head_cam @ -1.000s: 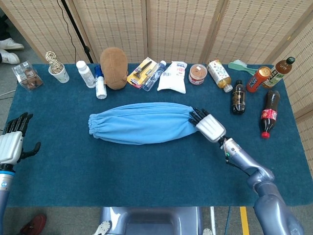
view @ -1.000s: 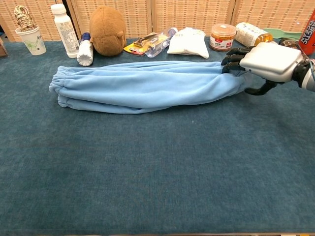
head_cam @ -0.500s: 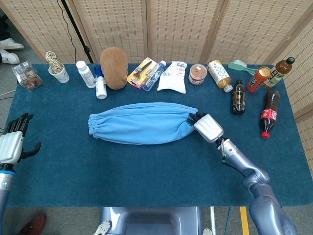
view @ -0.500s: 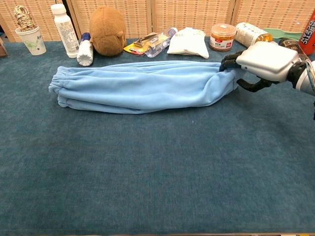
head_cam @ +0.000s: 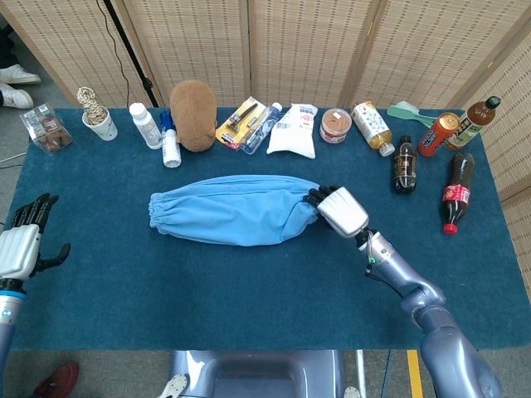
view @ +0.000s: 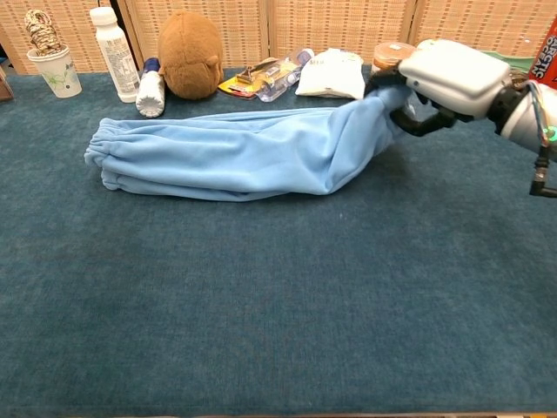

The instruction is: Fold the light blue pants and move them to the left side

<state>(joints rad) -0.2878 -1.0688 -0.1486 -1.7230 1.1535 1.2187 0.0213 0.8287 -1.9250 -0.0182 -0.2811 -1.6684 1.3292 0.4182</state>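
The light blue pants (head_cam: 232,217) (view: 235,152) lie as a long folded strip across the middle of the dark blue table. My right hand (head_cam: 338,210) (view: 444,80) grips the strip's right end and holds it lifted off the table, so the cloth slopes up toward the hand. The elastic end (view: 97,157) stays flat at the left. My left hand (head_cam: 21,245) hovers at the table's left edge, open and holding nothing; it shows only in the head view.
Along the back edge stand a paper cup (head_cam: 101,124), white bottles (head_cam: 146,124), a brown plush toy (head_cam: 193,101), snack packets (head_cam: 246,123), a white pouch (head_cam: 294,131), a jar (head_cam: 335,125) and several drink bottles (head_cam: 455,192) at the right. Bare table (view: 261,305) lies in front of the pants.
My right hand closed on the pants' right end, lifted it and carried it leftward. The strip has shortened and bunched near the hand. The left hand has barely moved.
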